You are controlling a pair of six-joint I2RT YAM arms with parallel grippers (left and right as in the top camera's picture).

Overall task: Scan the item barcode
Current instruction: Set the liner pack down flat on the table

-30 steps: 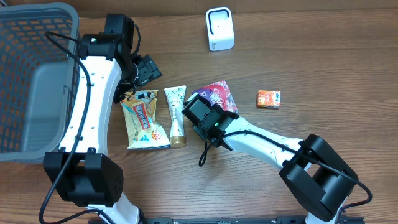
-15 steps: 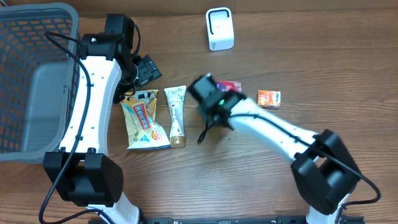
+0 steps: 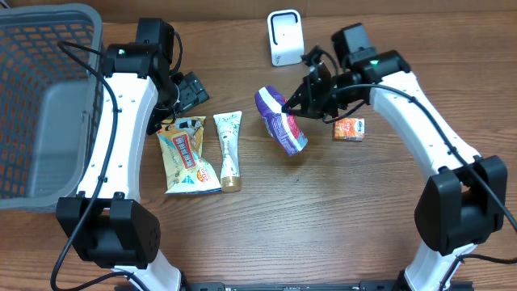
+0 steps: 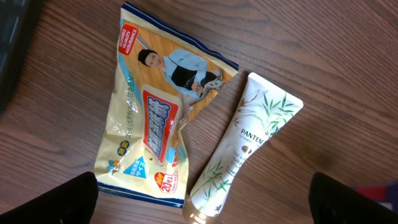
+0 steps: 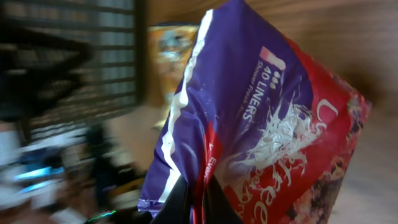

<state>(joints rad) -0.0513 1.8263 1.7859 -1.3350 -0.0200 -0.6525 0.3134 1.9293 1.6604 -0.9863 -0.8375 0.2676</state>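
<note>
Turning the pack (image 3: 281, 121) over to set it back down on the table is, we are judging, the step in hand. The right pincer (image 3: 292, 107) is pinching the pack by its upper edge. The pack is hanging tilted above the surface (image 3: 323, 234), in front of the scanner but apart from it. The wrist view is showing only the printed purple-and-red face, and we are not finding a barcode there. So we are advising a slow turn of the wrist until the other side is facing up, with the film held flat.

Around it, the basket (image 3: 48, 20) is sitting far left, well apart. The left pincer (image 3: 190, 90) is hovering spread wide over the snack bag (image 3: 187, 158) and the tube (image 3: 229, 149), gripping nothing. The small box (image 3: 349, 128) is lying just beside the right wrist, and we are thinking a low swing is risking a knock.
</note>
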